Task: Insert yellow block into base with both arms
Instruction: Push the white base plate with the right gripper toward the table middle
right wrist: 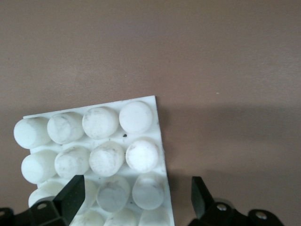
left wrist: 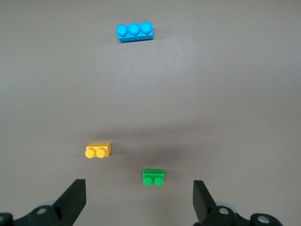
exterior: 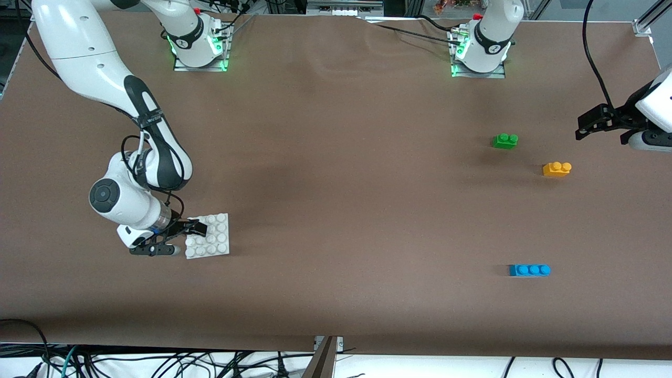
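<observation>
The brown table (exterior: 336,210) carries everything. The right arm (exterior: 94,68) bends down from its mount to the white base plate (exterior: 212,239), which lies flat toward that arm's end of the table. The left arm (exterior: 656,105) hangs in the air at its own end of the table.

The right gripper (exterior: 181,236) sits low at the base plate's edge with its fingers (right wrist: 70,193) spread apart, one over the studs and one over bare table beside the plate; they grip nothing. The left gripper (exterior: 590,126) hovers with fingers (left wrist: 73,197) wide apart and nothing between them.

Far from the base plate, toward the left arm's end, lie three bricks, well apart: the blue brick (exterior: 529,270) nearest the front camera, the yellow block (exterior: 556,168) farther back, the green brick (exterior: 505,140) farthest.
</observation>
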Controlling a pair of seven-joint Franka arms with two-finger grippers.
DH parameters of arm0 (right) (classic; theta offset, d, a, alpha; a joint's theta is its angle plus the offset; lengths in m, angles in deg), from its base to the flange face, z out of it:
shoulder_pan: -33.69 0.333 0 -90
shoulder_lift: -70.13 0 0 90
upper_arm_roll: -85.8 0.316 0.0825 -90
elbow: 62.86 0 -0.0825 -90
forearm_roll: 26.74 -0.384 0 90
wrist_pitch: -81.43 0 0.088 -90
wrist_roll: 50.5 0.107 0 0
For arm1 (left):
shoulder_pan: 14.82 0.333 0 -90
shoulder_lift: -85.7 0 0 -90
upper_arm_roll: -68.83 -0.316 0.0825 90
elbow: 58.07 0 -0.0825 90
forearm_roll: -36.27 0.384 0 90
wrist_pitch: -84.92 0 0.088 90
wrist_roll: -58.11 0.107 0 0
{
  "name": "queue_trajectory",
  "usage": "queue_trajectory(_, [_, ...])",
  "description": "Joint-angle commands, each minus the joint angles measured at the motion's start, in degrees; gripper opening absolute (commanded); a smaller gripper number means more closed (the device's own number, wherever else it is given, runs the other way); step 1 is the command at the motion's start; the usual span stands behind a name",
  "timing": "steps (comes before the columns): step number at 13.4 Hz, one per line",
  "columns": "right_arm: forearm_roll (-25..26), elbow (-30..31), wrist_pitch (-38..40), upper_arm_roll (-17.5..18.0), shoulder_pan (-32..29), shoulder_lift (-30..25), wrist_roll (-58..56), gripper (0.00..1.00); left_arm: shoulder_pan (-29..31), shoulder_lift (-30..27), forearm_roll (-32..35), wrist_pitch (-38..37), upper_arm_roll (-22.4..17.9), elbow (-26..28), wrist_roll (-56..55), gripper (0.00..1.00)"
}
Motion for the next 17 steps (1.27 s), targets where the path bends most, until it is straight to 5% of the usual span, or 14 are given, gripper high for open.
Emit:
queue_trajectory(1, [-0.67, -1.64, -2.09, 0.16, 0.11, 2.17, 0.66, 0.99, -0.23, 0.53, 0.86, -1.29, -0.12, -1.56, -0.36, 1.00])
queue_trajectory(4, [-0.84, -1.46, -3.34, 0.16, 0.28, 2.70, 0.58, 0.98, -0.23, 0.62, 0.86, -1.29, -0.12, -1.56, -0.36, 1.00])
queue_trajectory(8, [-0.76, -1.64, -3.34, 0.16, 0.20, 2.61, -0.04, 0.72, -0.23, 0.53, 0.86, -1.29, -0.12, -1.64, -0.45, 1.00])
queue_trajectory(17, [-1.11, -1.38, -3.33, 0.25, 5.28, 2.44, 7.77, 0.66, -0.05, 0.62, 0.86, -1.29, -0.12, -1.64, -0.36, 1.00])
